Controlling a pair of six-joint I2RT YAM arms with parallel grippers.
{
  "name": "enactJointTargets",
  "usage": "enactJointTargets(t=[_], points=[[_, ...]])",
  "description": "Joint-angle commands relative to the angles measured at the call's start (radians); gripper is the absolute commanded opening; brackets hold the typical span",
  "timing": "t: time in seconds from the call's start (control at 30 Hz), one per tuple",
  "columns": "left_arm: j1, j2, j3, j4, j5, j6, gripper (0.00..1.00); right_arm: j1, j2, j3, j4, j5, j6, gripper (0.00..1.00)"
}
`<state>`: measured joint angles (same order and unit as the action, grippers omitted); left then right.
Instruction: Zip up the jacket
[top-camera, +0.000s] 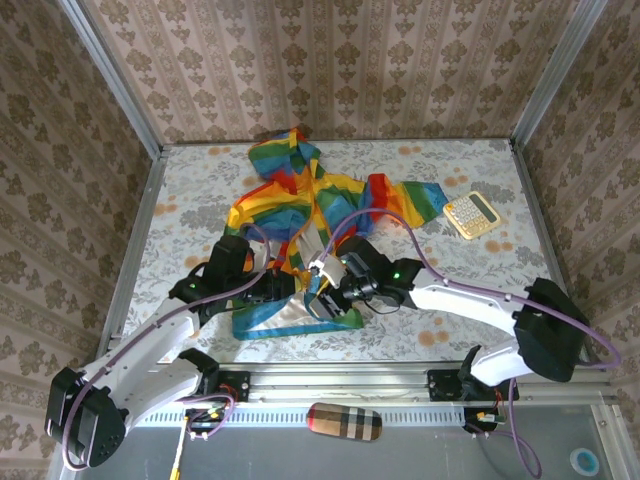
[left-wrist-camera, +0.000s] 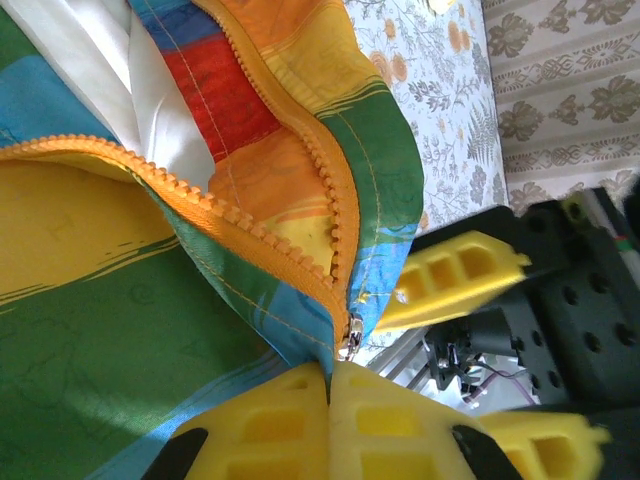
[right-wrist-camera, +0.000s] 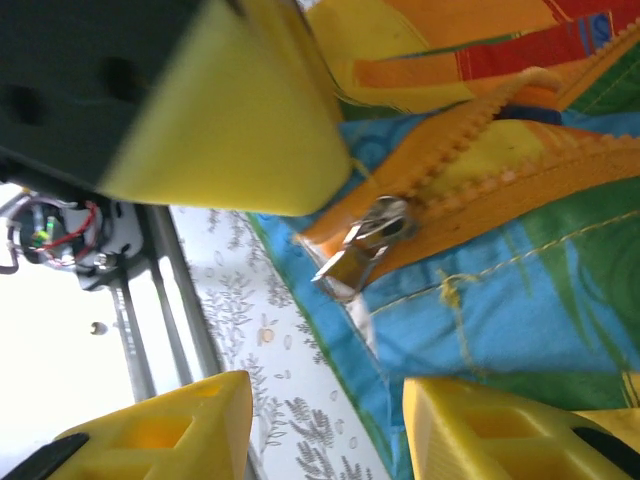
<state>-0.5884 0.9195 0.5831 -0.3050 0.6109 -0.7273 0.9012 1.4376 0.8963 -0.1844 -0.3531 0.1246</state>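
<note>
patterned beige wallpaper (top-camera: 300, 60) closes in three sides of a floral-printed surface (top-camera: 185, 200) edged by a metal frame (top-camera: 133, 240). along the left side the surface is bare between the frame and the left arm, leaving open room there.

the left tool (left-wrist-camera: 330, 385) has its yellow fingers pressed together, pinching the bottom hem of the jacket (top-camera: 275, 205) just below the zipper slider (left-wrist-camera: 350, 335). the jacket lies in the middle of the surface, hood toward the far wall, front spread so the pale lining shows, the two orange rows of teeth parting above the slider. its near hem lies close to the near rail, under both wrists.

just right of the slider the right tool (right-wrist-camera: 327, 385) hangs with its fingers spread, nothing between them; the blue hem corner and a strip of the print lie below the gap. the slider's metal pull tab (right-wrist-camera: 345, 272) hangs free, close to the left tool's finger. both tools crowd the same hem corner, almost touching. a purple cable (top-camera: 375, 213) arcs over the jacket's right half.

further right a yellow calculator (top-camera: 471, 214) lies tilted, near the jacket's sleeve but apart from it. bare surface runs around it to the right frame. a plaid case (top-camera: 344, 421) lies on the ledge in front of the near rail, between the arm bases.
</note>
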Motion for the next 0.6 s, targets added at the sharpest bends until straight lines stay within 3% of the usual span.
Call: enactJointTargets(t=[0.0,0.33,0.57], points=[[-0.005,0.000,0.037,-0.017,0.026,0.025,0.00,0.002,0.037,0.046,-0.001,0.033,-0.048,0.42],[-0.005,0.003,0.044,-0.028,0.015,0.032,0.00,0.005,0.094,0.105,-0.006,0.015,-0.039,0.42],[-0.005,-0.015,0.074,-0.113,-0.055,0.063,0.00,0.011,-0.002,0.033,0.006,0.059,0.000,0.43]])
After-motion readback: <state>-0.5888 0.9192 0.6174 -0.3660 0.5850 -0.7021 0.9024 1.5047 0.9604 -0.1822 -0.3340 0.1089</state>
